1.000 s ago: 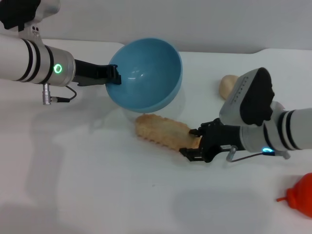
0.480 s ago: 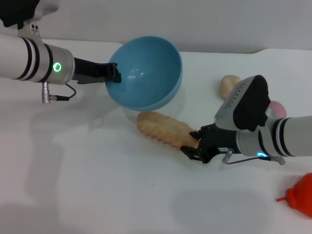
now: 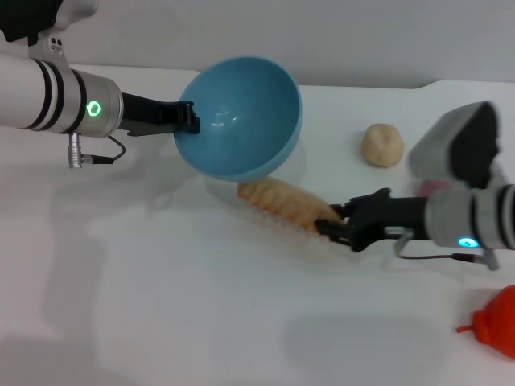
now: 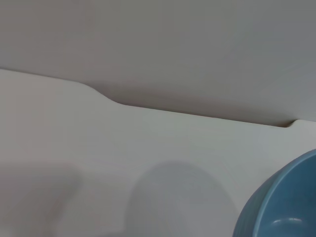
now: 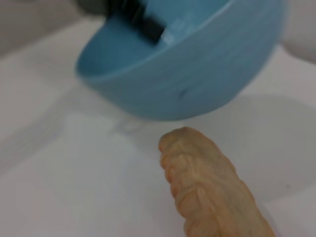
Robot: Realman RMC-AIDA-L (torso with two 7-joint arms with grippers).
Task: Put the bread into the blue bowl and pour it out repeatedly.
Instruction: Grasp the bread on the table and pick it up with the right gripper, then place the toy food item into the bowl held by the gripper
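- The left end effector (image 3: 187, 118), black, was at the far left of the scene, clamped on the left rim of the round, deep, smooth light-blue bowl (image 3: 241, 121).
- The light-blue bowl was held above the white tabletop (image 3: 161, 305), tipped so that its opening faced toward the left; its inside held nothing.
- In the left wrist view only a curved part of the bowl (image 4: 281, 207) showed at one corner, with the tabletop (image 4: 74, 148) beyond it; that arm's own fingers did not appear there.
- The long tan toy loaf of bread (image 3: 283, 203) lay just below and near of the bowl's lower edge, one end close under the bowl, the other end reaching to the right.
- The right end effector (image 3: 336, 227), black, was at the loaf's right end with its fingers closing on that end.
- In the right wrist view the loaf (image 5: 207, 187) showed its ridged side, its free end pointing at the bowl (image 5: 197, 69); a narrow strip of tabletop lay between loaf and bowl there.
- Whether the loaf's far end touched the tabletop could not be told.
- A small round tan ball (image 3: 381, 145) sat on the tabletop to the far right, well apart from the bowl.
- A pink ball (image 3: 434, 186) was partly hidden behind the right arm.
- An orange-red object (image 3: 495, 323) lay at the near right edge.
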